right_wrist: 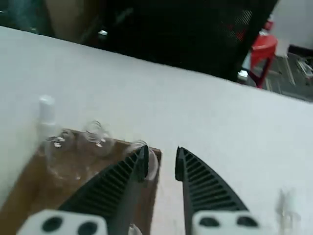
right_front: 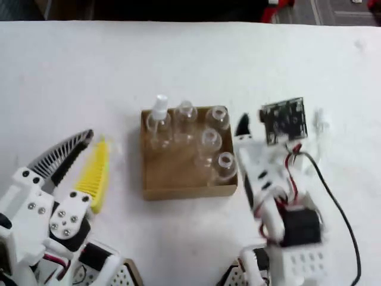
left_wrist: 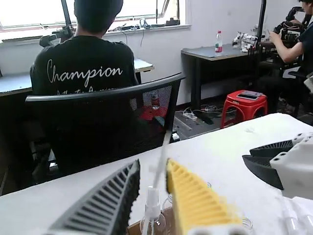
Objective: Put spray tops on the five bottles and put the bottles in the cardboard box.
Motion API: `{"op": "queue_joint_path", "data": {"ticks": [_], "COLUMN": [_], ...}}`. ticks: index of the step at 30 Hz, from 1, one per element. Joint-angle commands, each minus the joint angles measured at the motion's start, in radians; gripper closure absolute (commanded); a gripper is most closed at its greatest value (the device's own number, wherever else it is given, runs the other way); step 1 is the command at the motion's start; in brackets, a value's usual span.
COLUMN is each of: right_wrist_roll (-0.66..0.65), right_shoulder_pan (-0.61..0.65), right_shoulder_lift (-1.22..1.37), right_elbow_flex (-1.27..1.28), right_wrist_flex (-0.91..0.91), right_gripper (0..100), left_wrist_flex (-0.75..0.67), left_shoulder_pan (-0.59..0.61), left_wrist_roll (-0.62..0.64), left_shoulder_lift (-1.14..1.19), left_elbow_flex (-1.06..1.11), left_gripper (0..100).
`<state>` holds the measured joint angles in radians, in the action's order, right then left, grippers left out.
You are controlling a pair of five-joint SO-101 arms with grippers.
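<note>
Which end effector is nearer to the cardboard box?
Right. The right end effector is beside the right wall of the cardboard box; the left end effector sits apart, to its left.

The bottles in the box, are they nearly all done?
All five bottles stand in the cardboard box, so that part looks done. Only one wears a spray top. Nothing is in hand: the left hand and right hand are both open, either side of the box. Four bottles need tops.
</note>
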<state>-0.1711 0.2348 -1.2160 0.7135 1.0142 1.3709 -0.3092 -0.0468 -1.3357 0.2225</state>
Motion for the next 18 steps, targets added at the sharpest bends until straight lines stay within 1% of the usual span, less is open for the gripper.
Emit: {"op": "queue_joint_path", "data": {"ticks": [1,3,5,6,8,9,11,13,16,18], "right_wrist_roll": [0.074,0.141,0.155,0.146,0.127,0.118,0.107,0.097,0.068,0.018], "right_shoulder_pan": [0.128,0.193,0.259,0.278,0.292,0.292,0.292,0.300,0.309,0.326], "right_shoulder_lift": [-0.018,0.024,0.090,0.127,0.186,0.213,0.231,0.231,0.220,0.206], "right_elbow_flex": [-0.267,-0.365,-0.433,-0.453,-0.470,-0.470,-0.468,-0.468,-0.471,-0.468], "right_wrist_flex": [0.107,0.134,0.157,0.165,0.177,0.177,0.179,0.197,0.237,0.274], "right_gripper": [91.7,91.7,91.7,91.7,91.7,91.7,91.7,91.7,91.7,91.7], "left_wrist_flex": [-0.012,-0.068,-0.221,-0.299,-0.405,-0.423,-0.433,-0.402,-0.233,-0.172], "left_shoulder_pan": [-0.021,-0.021,-0.022,-0.021,-0.015,0.005,0.074,0.159,0.346,0.496], "left_wrist_roll": [-0.008,-0.048,-0.057,-0.055,-0.063,-0.063,-0.063,-0.063,-0.063,-0.055], "left_shoulder_lift": [-0.051,-0.104,-0.157,-0.186,-0.269,-0.325,-0.450,-0.527,-0.476,-0.472], "left_elbow_flex": [-0.031,0.003,0.086,0.149,0.264,0.316,0.411,0.457,0.462,0.476], "left_gripper": [84,88,97,99,95,96,98,98,98,98]}}
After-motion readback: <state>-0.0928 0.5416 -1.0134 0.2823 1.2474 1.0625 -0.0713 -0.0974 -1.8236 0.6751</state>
